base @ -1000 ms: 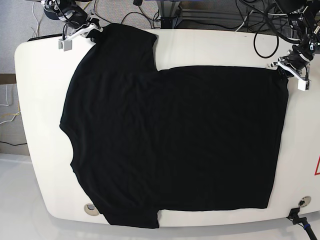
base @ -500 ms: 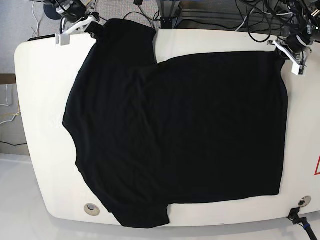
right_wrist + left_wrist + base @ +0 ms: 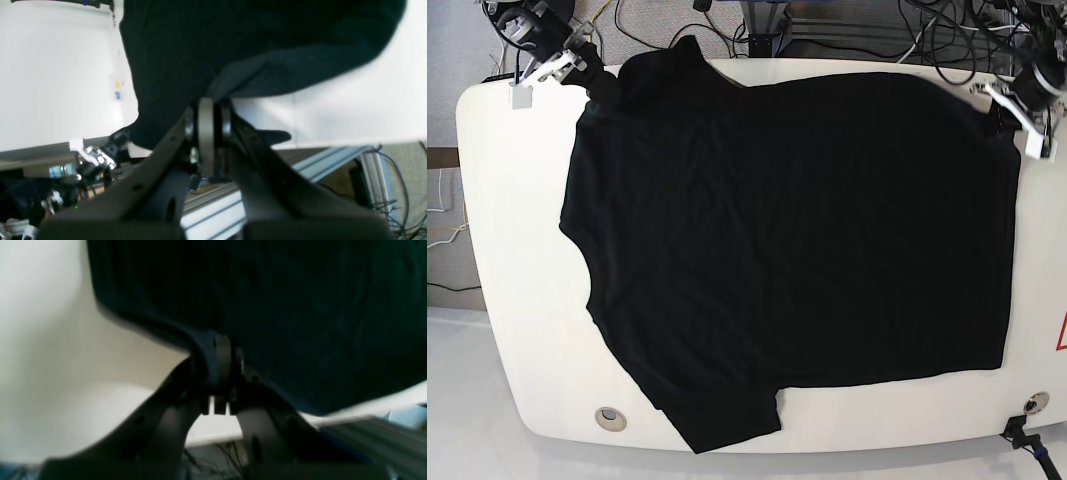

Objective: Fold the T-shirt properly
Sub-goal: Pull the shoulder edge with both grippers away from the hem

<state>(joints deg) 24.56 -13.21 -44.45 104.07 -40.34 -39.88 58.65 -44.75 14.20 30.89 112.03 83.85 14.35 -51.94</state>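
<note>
Base view says I am only spreading the T-shirt (image 3: 797, 230) flat (no fold made), left gripper (image 3: 1012, 118) and right gripper (image 3: 587, 72) both pinching its far edge.

Matt black cloth T-shirt (image 3: 797, 240) lies on a smooth, faintly glossy white table (image 3: 507, 250).

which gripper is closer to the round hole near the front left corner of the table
Right. The right gripper grips the T-shirt at the far edge on the round hole's side; the left gripper is across the table.
</note>
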